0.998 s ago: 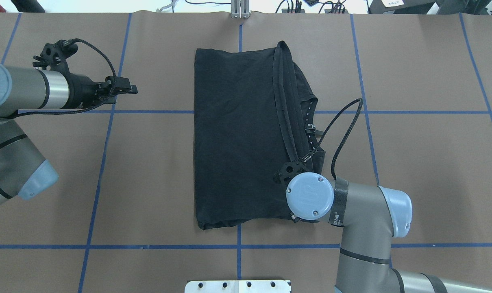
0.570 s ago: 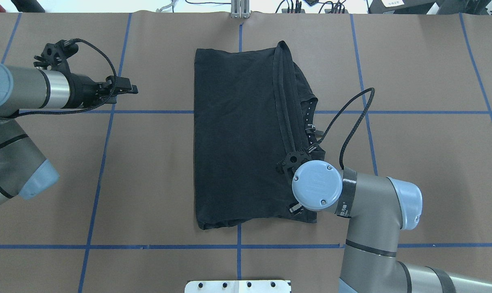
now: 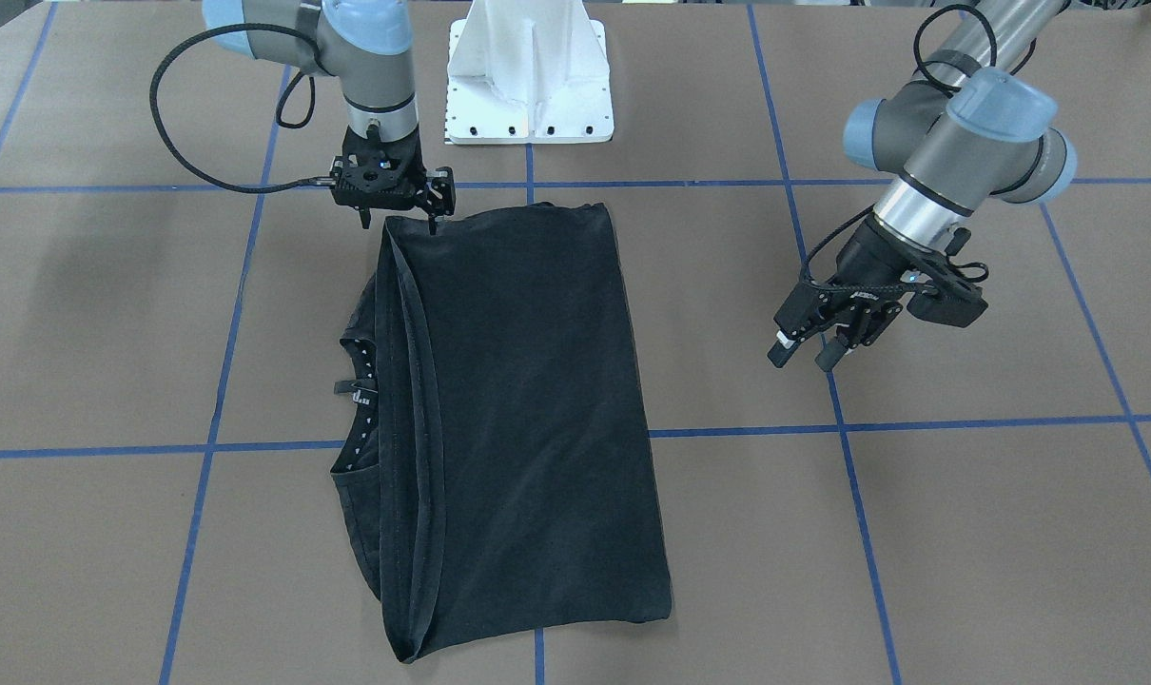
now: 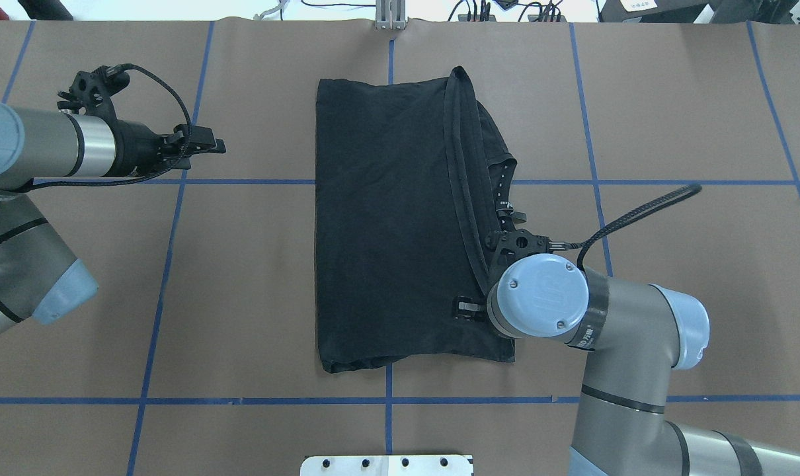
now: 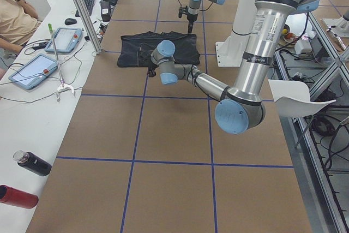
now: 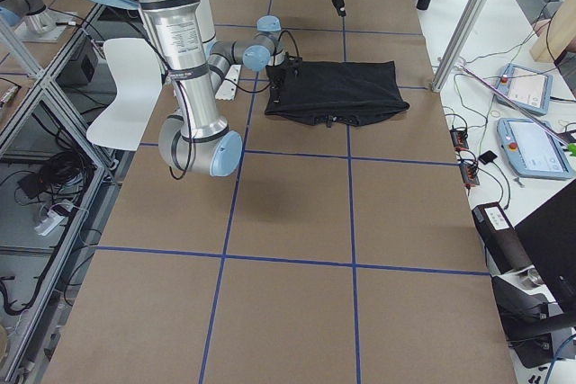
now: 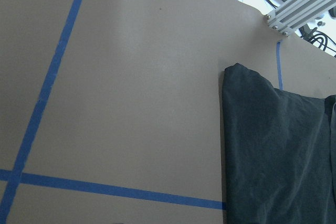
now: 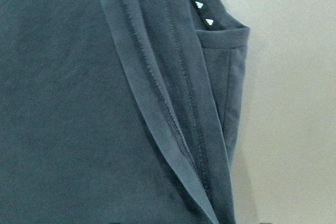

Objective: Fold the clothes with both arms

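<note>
The right gripper [image 3: 397, 225] hangs with its fingers spread and nothing in them, right over the corner of the folded black T-shirt [image 3: 528, 400]. The white pedestal [image 3: 530, 86] stands just behind it. The left gripper [image 3: 804, 354], likewise spread and empty, hovers well off the shirt's other side. Underneath is a brown-papered table [image 3: 965, 533] crossed by blue tape lines [image 3: 728, 430]. Past the shirt runs a white bench with tablets [image 5: 34, 72], a black bottle [image 5: 31, 163], a red bottle [image 5: 16, 196] and a seated person [image 5: 13, 20].
</note>
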Robot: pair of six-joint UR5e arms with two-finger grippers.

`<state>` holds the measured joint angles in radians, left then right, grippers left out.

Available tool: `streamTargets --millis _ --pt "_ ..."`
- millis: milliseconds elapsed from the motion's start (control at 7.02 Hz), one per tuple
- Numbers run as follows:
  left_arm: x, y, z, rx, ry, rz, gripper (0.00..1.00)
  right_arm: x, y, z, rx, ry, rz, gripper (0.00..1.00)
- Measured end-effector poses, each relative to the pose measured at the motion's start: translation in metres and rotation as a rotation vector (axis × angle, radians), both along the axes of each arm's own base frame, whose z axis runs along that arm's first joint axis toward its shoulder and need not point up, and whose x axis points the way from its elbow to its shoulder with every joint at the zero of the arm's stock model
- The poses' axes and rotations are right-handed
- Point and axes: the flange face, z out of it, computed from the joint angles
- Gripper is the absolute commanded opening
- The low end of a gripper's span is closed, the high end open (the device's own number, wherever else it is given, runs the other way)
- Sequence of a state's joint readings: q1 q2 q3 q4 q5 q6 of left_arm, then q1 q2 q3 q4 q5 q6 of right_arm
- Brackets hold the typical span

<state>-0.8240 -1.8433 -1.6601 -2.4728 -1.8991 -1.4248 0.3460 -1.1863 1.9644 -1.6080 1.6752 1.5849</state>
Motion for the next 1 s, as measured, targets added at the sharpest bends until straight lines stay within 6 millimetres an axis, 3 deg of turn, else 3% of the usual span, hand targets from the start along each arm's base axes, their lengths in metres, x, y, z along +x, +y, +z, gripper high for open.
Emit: streamTargets --millis 285,998 --pt "0.001 0.0 -0.001 0.002 0.001 0.001 0.83 -0.001 0.002 0.021 -0.215 -0.129 0.259 0.91" --pt "0.0 0.0 -0.003 0.004 0.004 0.0 0.83 -0.015 0.013 0.035 -0.308 -0.144 0.357 0.85"
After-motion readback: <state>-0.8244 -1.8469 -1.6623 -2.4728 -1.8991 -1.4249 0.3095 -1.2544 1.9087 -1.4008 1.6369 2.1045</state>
